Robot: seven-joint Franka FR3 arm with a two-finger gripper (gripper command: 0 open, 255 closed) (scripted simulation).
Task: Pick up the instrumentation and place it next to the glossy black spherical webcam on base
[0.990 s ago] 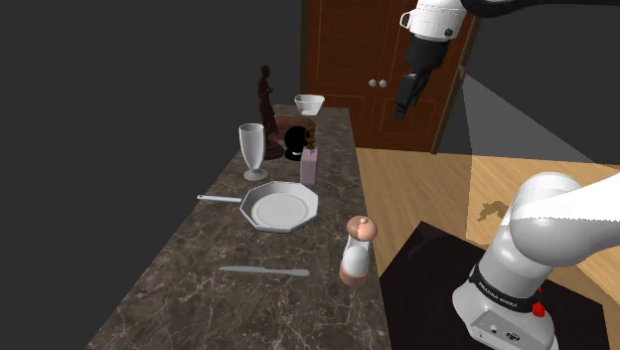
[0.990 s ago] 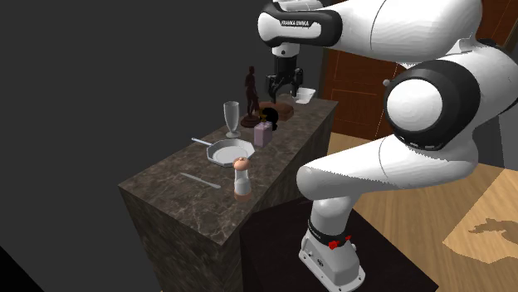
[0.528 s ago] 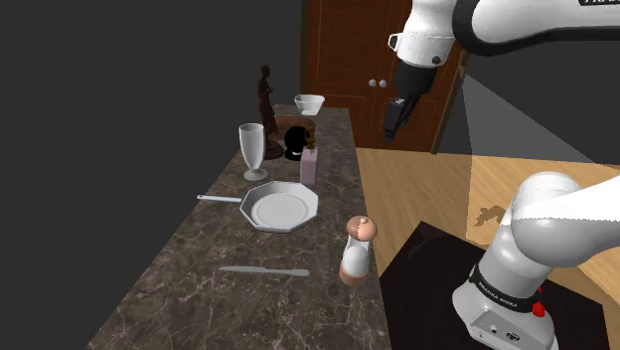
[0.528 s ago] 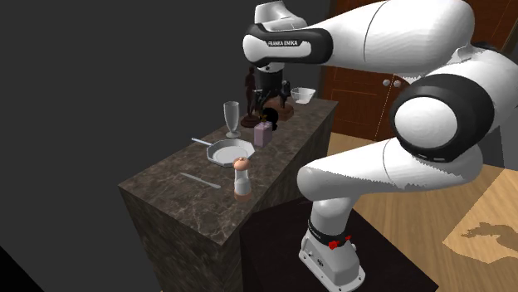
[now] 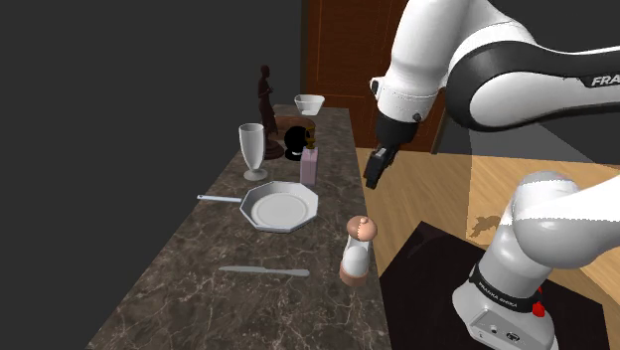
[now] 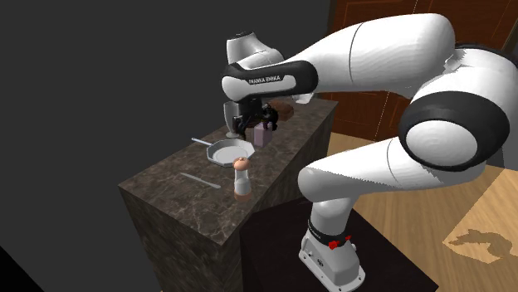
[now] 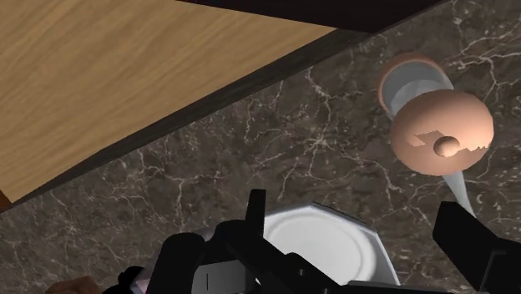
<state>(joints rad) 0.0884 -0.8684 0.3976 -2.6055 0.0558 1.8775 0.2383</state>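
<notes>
Gripper hanging in air, fingers spread apart, gripping nothing, tilting down over counter edge. Pepper grinder standing upright near that edge, just beside pan, sitting well apart from black webcam further back

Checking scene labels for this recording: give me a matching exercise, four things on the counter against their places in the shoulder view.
Things:
1. white bowl
2. grey knife
3. pink-topped mill
4. white pan

Places:
a. upright at the counter's edge on the shoulder view's right
b. far end, by the wooden door
c. mid-counter, handle pointing to that view's left
d. lying flat, nearer the camera than the pan

Pairs: 1-b; 2-d; 3-a; 4-c
</notes>
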